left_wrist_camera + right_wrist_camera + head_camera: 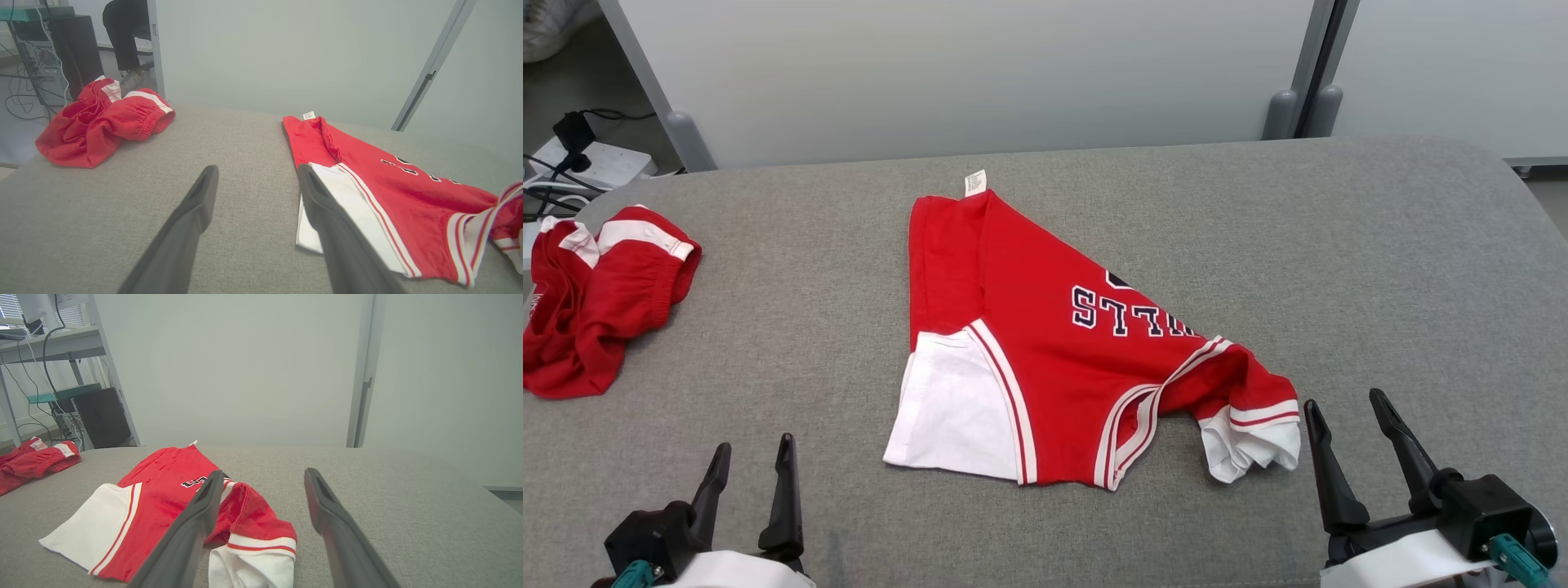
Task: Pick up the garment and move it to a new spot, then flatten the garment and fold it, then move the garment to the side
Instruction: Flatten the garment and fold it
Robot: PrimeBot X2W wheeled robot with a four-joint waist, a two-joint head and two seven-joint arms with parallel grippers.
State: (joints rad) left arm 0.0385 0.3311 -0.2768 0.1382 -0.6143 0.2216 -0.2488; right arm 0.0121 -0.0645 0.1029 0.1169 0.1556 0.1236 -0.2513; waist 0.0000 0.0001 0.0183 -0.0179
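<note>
Here the garment (pixel 1045 343) lies central on the pad (pixel 1380 269); left gripper (pixel 754 443) at seven and right gripper (pixel 1343 398) at five both gape empty. Red cloth (pixel 605 302), perhaps shorts, sits at nine; a pale wall (pixel 980 73) at twelve.

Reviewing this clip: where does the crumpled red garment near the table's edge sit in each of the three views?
Head view: the crumpled red garment lies at the left edge, on the grey table.
Left wrist view: upper left.
Right wrist view: far left edge, partly cut off.
Shared landmark: the red and white jersey, lying mid-table in all three.
</note>
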